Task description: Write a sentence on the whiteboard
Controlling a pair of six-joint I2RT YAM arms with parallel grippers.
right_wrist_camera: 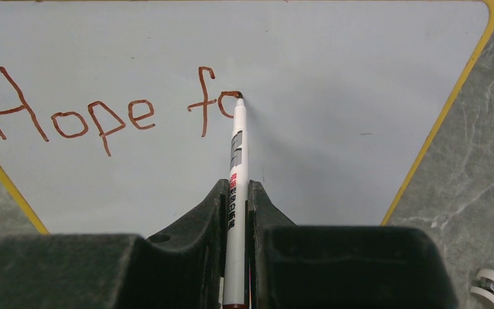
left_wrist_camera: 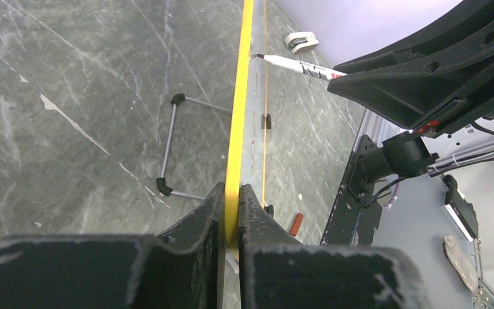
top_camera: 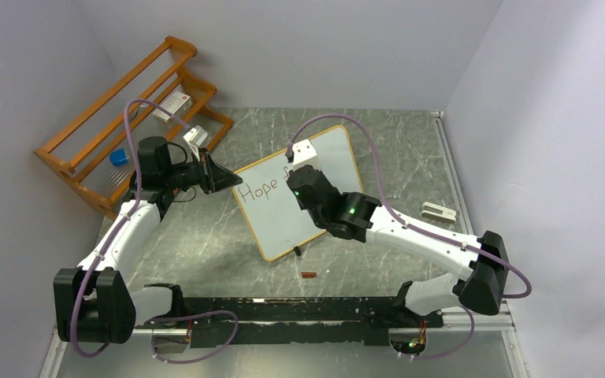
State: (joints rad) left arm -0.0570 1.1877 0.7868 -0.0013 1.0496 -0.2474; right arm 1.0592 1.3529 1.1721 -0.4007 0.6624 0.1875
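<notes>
At the near edge of the grey marble-patterned worktop [top_camera: 205, 260] the two arm bases sit on a black mounting rail [top_camera: 299, 309], and a small reddish-brown pen cap [top_camera: 309, 274] lies on the stone just beyond it. Past the cap stands the large white rectangular whiteboard [top_camera: 277, 220] with rounded corners and a thin yellowish-wood rim, near the middle of the worktop and turned at a slant, one small black foot [top_camera: 297, 252] showing at its near edge. The left tool [left_wrist_camera: 231, 209] is pressed together on the board's left rim, the yellow edge pinched between its black fingers; behind the board, its wrist view shows a thin grey wire stand with black tips [left_wrist_camera: 167, 154]. The right tool [right_wrist_camera: 237, 193] reaches over the board's face and pinches a slim white marker [right_wrist_camera: 237, 154] with red print on its barrel, the tip touching the board. The handwritten reddish-brown sentence [right_wrist_camera: 103, 116] reads "Hope fo" so far, and the tip rests at the top of the "o". A small white object [top_camera: 439, 209] lies on the worktop to the right of the board. At the far left corner an orange wooden rack [top_camera: 126, 102] leans against the wall, holding a blue item [top_camera: 118, 157].
</notes>
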